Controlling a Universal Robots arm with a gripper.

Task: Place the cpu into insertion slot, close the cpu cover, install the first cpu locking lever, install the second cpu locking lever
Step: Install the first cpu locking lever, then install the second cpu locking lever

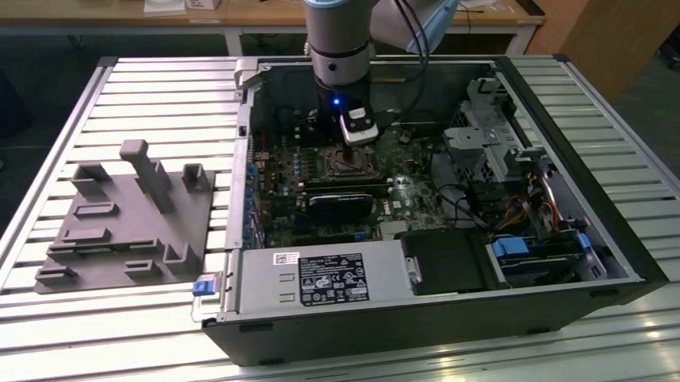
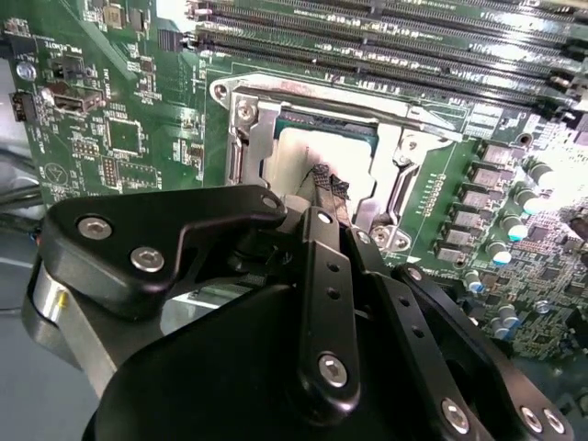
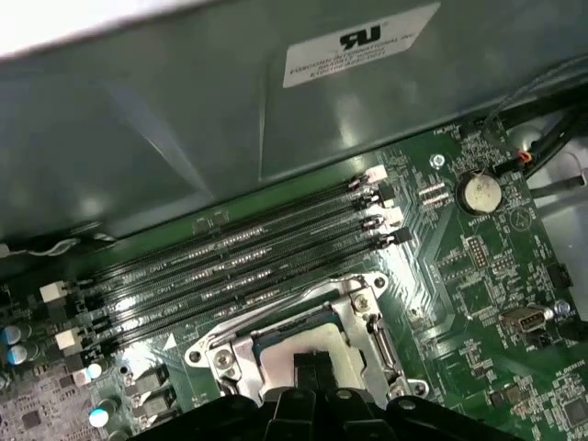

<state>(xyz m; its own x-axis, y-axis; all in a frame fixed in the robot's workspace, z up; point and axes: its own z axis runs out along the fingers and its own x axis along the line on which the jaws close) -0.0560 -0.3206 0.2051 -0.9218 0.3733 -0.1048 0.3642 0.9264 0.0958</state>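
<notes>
Pincer [image 2: 329, 186] over one cpu [image 2: 323, 138] | one cpu cover [image 2: 386, 124] down

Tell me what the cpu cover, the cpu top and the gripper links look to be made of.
The cpu cover: bare bright metal, probably stamped steel, judging by glints and folded edges. The cpu: pale matte metal top, likely plated; it reflects dully. The gripper: its links look like black plastic or coated metal with a satin sheen, joined by shiny screws; the fingertip pads look dark and textured, perhaps rubber.
</notes>
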